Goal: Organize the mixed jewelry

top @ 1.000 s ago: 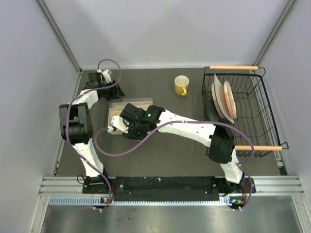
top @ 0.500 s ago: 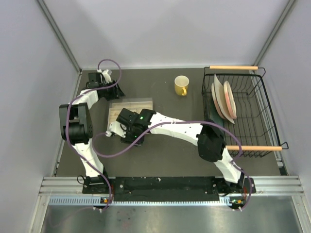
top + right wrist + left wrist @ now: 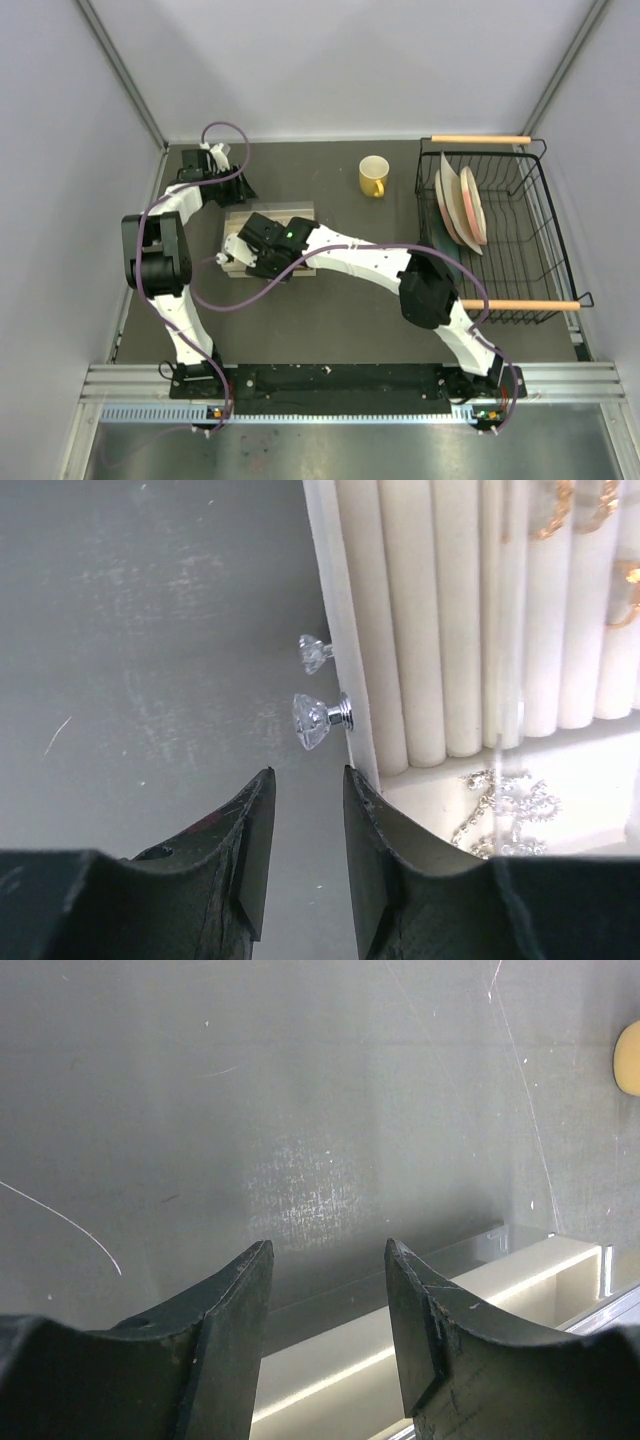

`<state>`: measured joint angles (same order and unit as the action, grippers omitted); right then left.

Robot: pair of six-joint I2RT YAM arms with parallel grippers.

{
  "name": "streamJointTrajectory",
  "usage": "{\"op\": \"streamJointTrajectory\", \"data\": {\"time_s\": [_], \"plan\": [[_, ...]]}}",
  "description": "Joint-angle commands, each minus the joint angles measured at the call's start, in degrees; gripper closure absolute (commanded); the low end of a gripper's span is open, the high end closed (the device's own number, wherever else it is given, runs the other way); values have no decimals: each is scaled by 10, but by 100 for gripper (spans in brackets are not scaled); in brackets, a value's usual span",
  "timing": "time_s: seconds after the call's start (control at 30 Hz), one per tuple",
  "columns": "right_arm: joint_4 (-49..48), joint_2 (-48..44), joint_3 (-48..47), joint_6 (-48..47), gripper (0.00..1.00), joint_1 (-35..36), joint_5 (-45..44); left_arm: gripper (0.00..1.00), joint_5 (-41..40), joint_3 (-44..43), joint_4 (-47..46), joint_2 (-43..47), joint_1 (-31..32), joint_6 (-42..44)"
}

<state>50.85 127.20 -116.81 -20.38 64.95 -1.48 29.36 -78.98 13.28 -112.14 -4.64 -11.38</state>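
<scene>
Dark grey worktop (image 3: 350, 320) fills most of both wrist views, scuffed and bare around the cream jewelry box (image 3: 440, 610). The right pincer (image 3: 307, 778) hovers with its fingers a little apart and nothing between them. It is lined up on the crystal knob (image 3: 318, 720) straight ahead, which juts from the box's side wall. That aim suggests the knob is the next thing to push, probably to slide the open drawer shut.

Ahead and to this pincer's right, the gold rings (image 3: 562, 510) sit among the padded rolls. The silvery cluster (image 3: 500, 805) lies just to its right in a lower compartment.

The left pincer (image 3: 328, 1250) is spread and empty, parked beyond the box, apparently out of the way.

From overhead, the right wrist covers most of the box, so no jewelry shows there. The rings are cut off by the frame edge. A smaller glint beyond the knob may be a second knob or a reflection; I cannot tell.
</scene>
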Motion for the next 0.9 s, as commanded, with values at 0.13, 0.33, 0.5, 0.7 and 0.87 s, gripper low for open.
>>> {"op": "streamJointTrajectory", "data": {"time_s": [0.13, 0.33, 0.5, 0.7, 0.87], "plan": [[-54, 13, -49, 6, 67, -12, -58, 47, -1, 14, 45, -29, 11, 13], [-64, 23, -62, 10, 66, -16, -73, 47, 1, 15, 44, -29, 11, 11], [-76, 38, -74, 20, 66, -18, -99, 47, 1, 15, 43, -29, 12, 9], [-82, 31, -64, 29, 65, -18, -105, 47, -2, 15, 42, -27, 12, 11], [-82, -18, -4, 25, 63, -8, -76, 47, -4, 7, 42, -25, 12, 12]]}}
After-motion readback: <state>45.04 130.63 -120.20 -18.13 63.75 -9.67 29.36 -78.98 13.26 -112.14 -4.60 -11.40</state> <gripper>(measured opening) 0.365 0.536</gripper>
